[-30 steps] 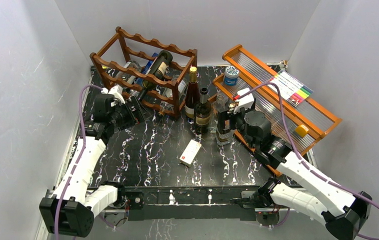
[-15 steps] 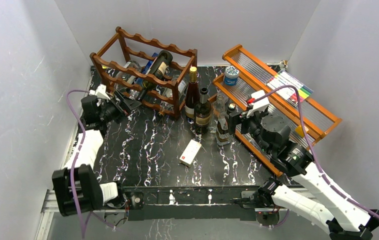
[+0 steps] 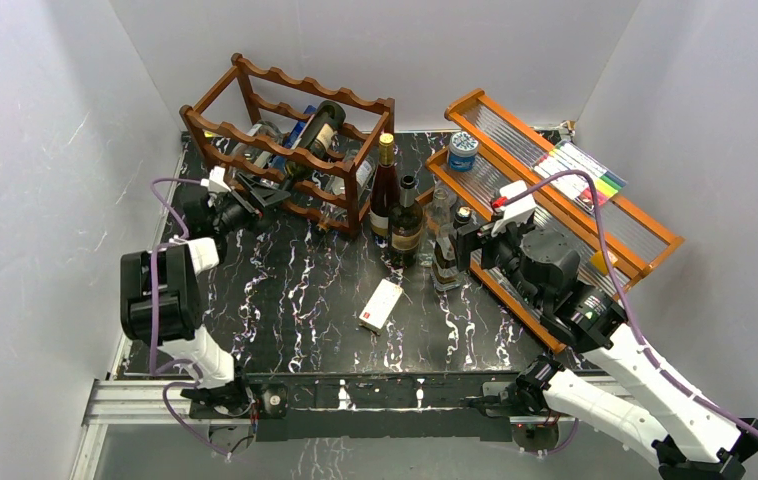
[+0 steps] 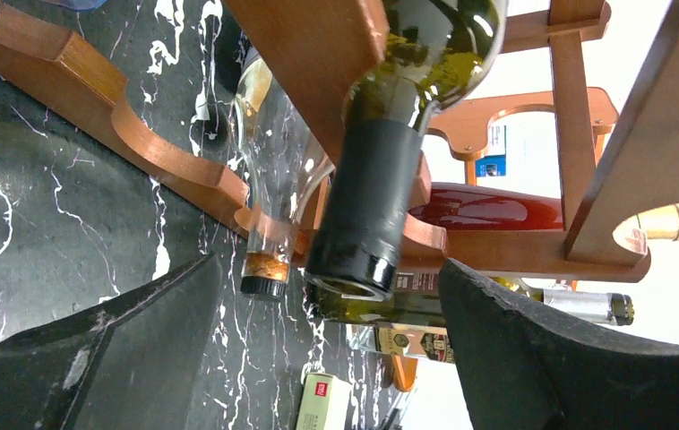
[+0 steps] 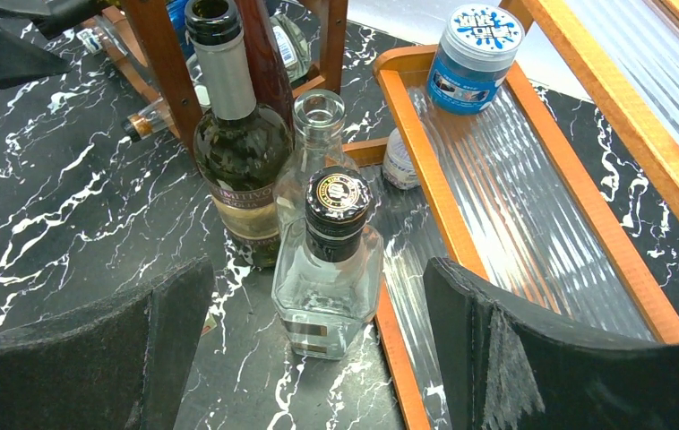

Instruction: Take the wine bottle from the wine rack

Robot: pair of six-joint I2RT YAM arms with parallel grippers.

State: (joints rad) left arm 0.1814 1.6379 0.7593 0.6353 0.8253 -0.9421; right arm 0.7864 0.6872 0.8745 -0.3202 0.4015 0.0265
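Note:
The dark reddish-brown wine rack (image 3: 255,135) stands at the back left. A dark green wine bottle (image 3: 317,130) lies tilted on its upper tier, neck pointing down and forward. In the left wrist view its black-foiled neck (image 4: 370,193) hangs between my open fingers, mouth level with the fingertips, not touching them. My left gripper (image 3: 263,192) is open at the rack's front, around the neck's end (image 4: 329,266). My right gripper (image 3: 470,235) is open and empty, just right of and above a square clear bottle (image 5: 329,269) that stands on the table.
Other bottles lie in the rack's lower tiers (image 4: 269,224). Standing bottles (image 3: 395,205) cluster right of the rack. A small white box (image 3: 381,303) lies mid-table. An orange-brown stepped shelf (image 3: 595,225) with a blue jar (image 3: 463,150) fills the right side.
My left arm has moved down and toward the rack, bringing its open gripper to the bottle's neck. My right gripper drew back slightly from the standing bottles, then held still.

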